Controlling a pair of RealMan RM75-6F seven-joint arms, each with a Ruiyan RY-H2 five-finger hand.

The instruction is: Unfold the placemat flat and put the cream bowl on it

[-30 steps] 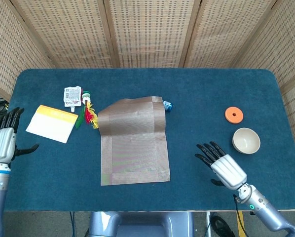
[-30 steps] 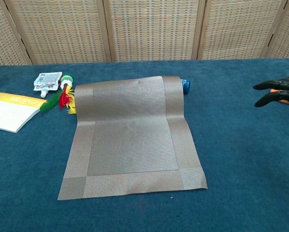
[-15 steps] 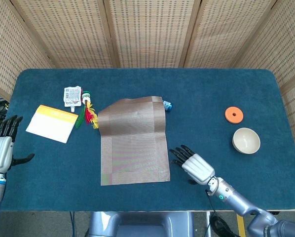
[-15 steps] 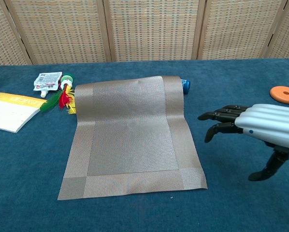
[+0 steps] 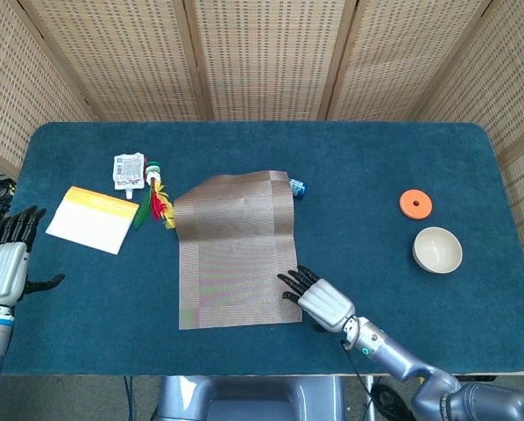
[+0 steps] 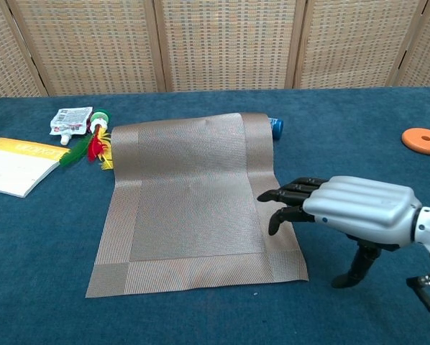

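From the head view, your placemat (image 5: 237, 250) lies mid-bench with its long axis running away from you, far edge still curled over a blue object (image 5: 297, 186); the cream bowl (image 5: 437, 249) sits well right of it, below an orange disc (image 5: 415, 203), and your left hand (image 5: 6, 263) hovers empty, fingers apart, far left of it. In the chest view, your right hand (image 6: 344, 208) hangs fingers spread and empty over the placemat's right edge, while a yellow booklet (image 6: 17, 165), a printed pouch (image 6: 71, 120) with unreadable writing and a red-green toy (image 6: 93, 144) lie left of it.

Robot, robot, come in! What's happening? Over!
Right robot hand open at placemat edge; left robot hand open, idle. Placemat's far end curled. Cream bowl untouched. Blue thing behind curl.
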